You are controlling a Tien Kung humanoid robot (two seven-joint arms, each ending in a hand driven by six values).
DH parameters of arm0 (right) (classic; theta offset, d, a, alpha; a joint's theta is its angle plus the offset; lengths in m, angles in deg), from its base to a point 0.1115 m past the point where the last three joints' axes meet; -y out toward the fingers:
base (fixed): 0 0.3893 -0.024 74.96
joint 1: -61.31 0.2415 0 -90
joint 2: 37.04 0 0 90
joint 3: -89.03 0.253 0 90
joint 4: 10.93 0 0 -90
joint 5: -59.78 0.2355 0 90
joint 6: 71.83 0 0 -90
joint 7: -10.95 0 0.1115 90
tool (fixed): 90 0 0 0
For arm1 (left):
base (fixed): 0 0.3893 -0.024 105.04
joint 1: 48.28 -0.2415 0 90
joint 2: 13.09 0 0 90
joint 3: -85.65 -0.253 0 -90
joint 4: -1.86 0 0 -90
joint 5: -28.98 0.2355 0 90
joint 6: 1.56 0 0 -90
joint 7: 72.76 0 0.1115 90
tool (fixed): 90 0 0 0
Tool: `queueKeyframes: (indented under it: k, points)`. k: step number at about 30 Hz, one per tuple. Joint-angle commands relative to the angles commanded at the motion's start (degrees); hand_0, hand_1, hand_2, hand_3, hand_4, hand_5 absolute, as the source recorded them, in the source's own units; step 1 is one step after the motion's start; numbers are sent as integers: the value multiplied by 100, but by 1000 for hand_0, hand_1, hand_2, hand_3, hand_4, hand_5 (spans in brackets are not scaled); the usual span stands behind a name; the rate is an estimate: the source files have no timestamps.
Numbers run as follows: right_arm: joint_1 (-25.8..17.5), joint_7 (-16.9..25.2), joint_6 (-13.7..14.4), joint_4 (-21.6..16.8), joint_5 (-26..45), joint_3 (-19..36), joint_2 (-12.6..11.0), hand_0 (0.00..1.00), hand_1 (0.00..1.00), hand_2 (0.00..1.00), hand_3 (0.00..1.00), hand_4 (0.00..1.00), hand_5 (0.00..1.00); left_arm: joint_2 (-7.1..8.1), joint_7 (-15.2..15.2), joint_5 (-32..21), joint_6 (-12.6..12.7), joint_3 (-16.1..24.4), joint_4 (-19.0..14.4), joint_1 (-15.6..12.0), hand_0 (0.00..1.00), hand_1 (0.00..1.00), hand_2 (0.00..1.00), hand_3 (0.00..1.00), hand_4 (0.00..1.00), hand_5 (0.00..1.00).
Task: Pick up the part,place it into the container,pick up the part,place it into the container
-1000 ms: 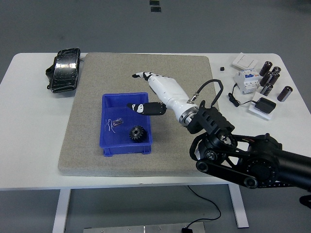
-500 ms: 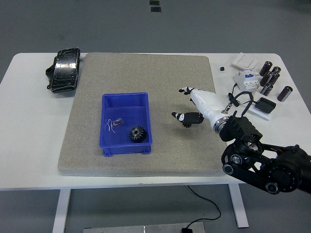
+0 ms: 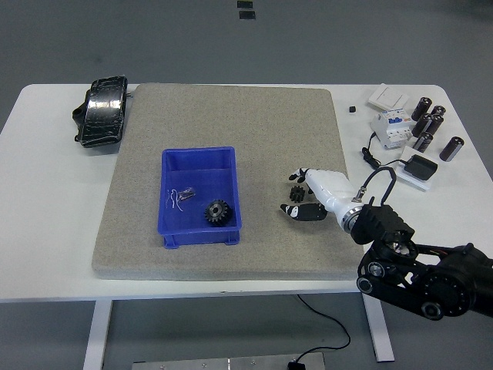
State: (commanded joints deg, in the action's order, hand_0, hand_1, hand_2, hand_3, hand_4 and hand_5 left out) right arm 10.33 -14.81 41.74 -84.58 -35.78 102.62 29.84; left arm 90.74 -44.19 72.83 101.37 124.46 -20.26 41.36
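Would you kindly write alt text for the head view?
The robot's right hand hovers open over a small black gear on the grey mat. To its left, a blue container already holds a larger gear.

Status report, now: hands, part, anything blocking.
Right hand open, over small black gear on mat. Larger gear in blue bin. Left hand unseen. Nothing blocking.

My right hand (image 3: 308, 196) is white with black fingertips; the arm behind it is black. Small gear (image 3: 297, 192) by it at 9 o'clock: black. Bin (image 3: 200, 196) is blue, the gear inside (image 3: 218, 211) black. Mat (image 3: 223, 177) is speckled grey-beige, table (image 3: 46, 200) white. Pouch (image 3: 102, 109) at 10 o'clock: glossy black.
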Motion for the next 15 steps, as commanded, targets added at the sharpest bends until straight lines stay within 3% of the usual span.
queueKeyframes:
  k: [2,3,7,8,14,15]
  points:
    - [21,20,25,47,24,-36,22,376,531,658,708,767,419,0,-9,-5,0,-6,2,3,679,665,589,549,613,361]
    - [32,28,37,67,33,-46,31,337,477,563,672,728,398,-2,-13,-8,0,-9,3,5,679,664,589,549,614,362]
    - [74,62,83,151,58,-79,66,337,477,563,672,728,398,-3,-24,-11,0,-15,5,14,679,664,589,549,614,362]
    - [82,68,92,171,62,-90,74,319,449,490,666,671,357,-1,-24,-8,-1,-13,4,16,679,663,590,550,618,364]
    - [111,122,140,328,130,-190,127,319,449,490,666,671,357,4,-33,-2,0,-7,4,21,679,663,590,550,618,364]
    - [111,133,147,355,139,-208,134,311,448,477,670,627,312,2,-40,-13,1,-12,5,21,679,663,590,551,620,365]
